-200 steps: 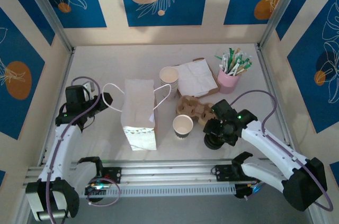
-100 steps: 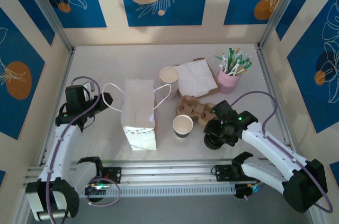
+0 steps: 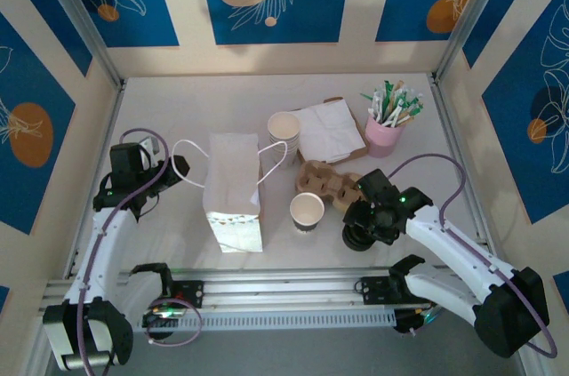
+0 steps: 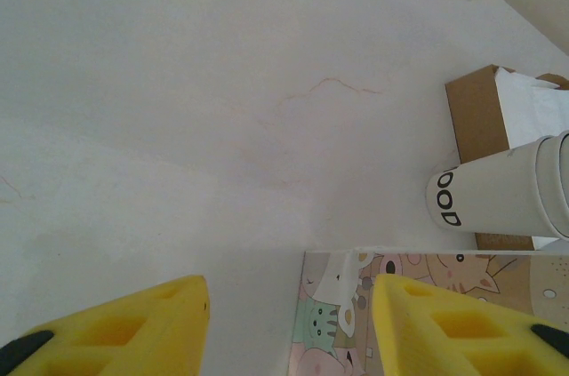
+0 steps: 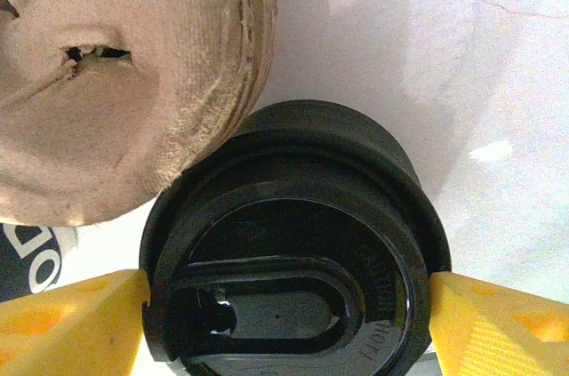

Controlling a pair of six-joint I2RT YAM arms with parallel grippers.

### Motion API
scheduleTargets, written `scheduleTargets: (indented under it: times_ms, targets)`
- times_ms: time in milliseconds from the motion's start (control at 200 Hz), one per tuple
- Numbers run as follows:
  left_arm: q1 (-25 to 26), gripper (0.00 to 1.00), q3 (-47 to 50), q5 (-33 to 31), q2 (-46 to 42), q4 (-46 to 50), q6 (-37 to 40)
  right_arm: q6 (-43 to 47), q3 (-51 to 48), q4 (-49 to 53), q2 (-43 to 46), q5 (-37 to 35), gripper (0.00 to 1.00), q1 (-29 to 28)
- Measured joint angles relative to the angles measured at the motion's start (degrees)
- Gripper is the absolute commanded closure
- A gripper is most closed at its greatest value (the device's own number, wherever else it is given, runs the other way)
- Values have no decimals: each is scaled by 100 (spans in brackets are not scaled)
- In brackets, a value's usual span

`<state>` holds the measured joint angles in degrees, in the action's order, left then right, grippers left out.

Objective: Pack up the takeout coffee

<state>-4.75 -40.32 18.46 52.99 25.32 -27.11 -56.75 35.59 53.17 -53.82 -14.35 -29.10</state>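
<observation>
Now: Lifting the Lid Clear of the Carrier

1. Grip status. My right gripper (image 5: 286, 309) is clenched on the top lid of a stack of black lids. One yellow pad meets the black lid's rim at 9 o'clock and the other at 3 o'clock. My left gripper (image 4: 289, 305) is released, its fingers spread near the handle of the paper bag (image 3: 233, 189).

2. Location. The stack of lids stands on the table (image 3: 178, 109) near the front edge. The cardboard carrier (image 5: 133, 83) crowds it at 11 o'clock, apparently touching the lid.

3. Procedure. I judge the hold to be on the lid alone, so a sideways pull could pop it off the lids below.
   - Lift straight up first.
   - Travel toward 9 o'clock only after the carrier is cleared.
   - Pass above the open cup (image 3: 307, 212), which stands between the lids and the bag.

4. Caution. Hold the lid level, and squeeze no harder than needed.
</observation>
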Motion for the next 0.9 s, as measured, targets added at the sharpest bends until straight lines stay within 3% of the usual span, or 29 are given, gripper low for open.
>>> scheduleTargets:
  times_ms: [900]
  targets:
    - [4,48,0,2,0,0,-2,116,173,111,240,2,27,33]
